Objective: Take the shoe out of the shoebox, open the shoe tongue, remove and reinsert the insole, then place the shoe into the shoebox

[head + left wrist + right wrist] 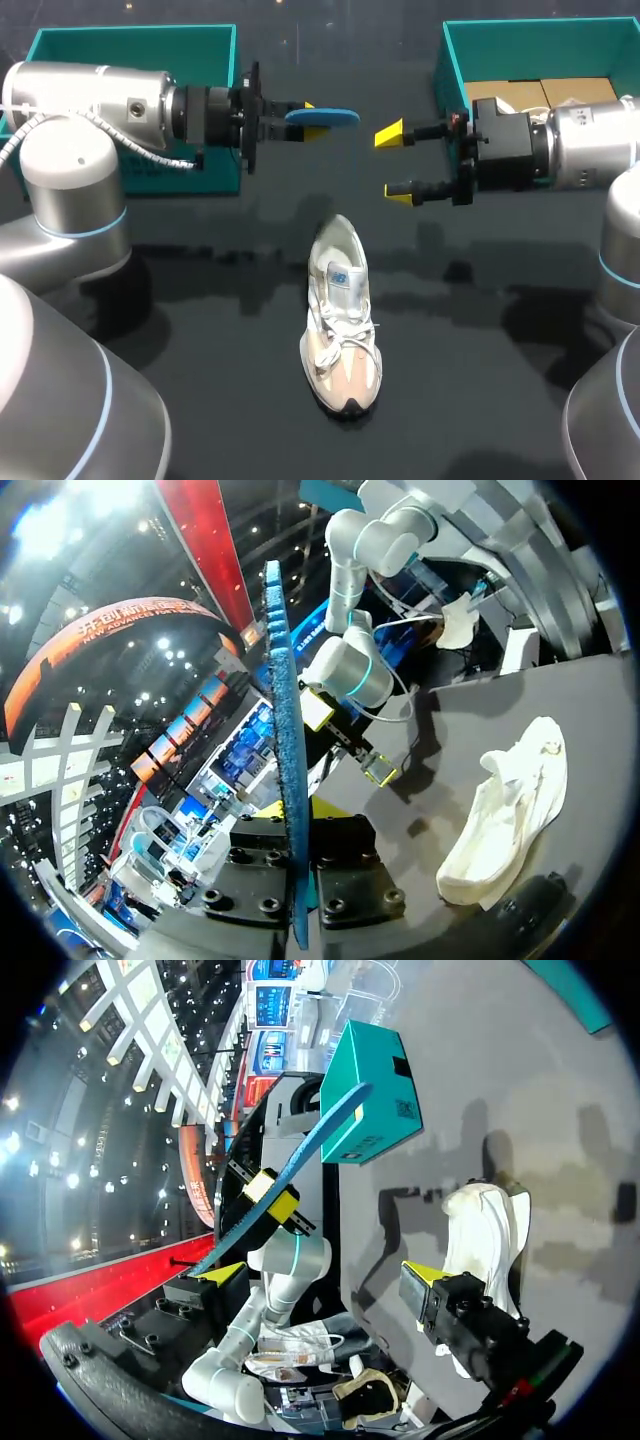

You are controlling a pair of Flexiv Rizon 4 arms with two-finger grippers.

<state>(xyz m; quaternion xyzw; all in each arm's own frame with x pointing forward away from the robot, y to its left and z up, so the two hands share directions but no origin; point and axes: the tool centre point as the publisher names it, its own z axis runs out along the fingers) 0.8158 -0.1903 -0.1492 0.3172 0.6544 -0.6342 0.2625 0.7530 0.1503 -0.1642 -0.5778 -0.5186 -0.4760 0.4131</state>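
Above the shoe (342, 320), an insole (330, 116) hangs in mid-air

Left claw (310, 120) is clamped on one end of the blue insole; right claw (395, 163) faces it with fingers wide apart, holding nothing; the shoe lies on the table (220, 320) between and below them. Trouble, I'd guess, comes at reinsertion; the insole looks bendy and is gripped only at its end, so it could fold at the opening; the shoe, unheld, may skid when pushed.
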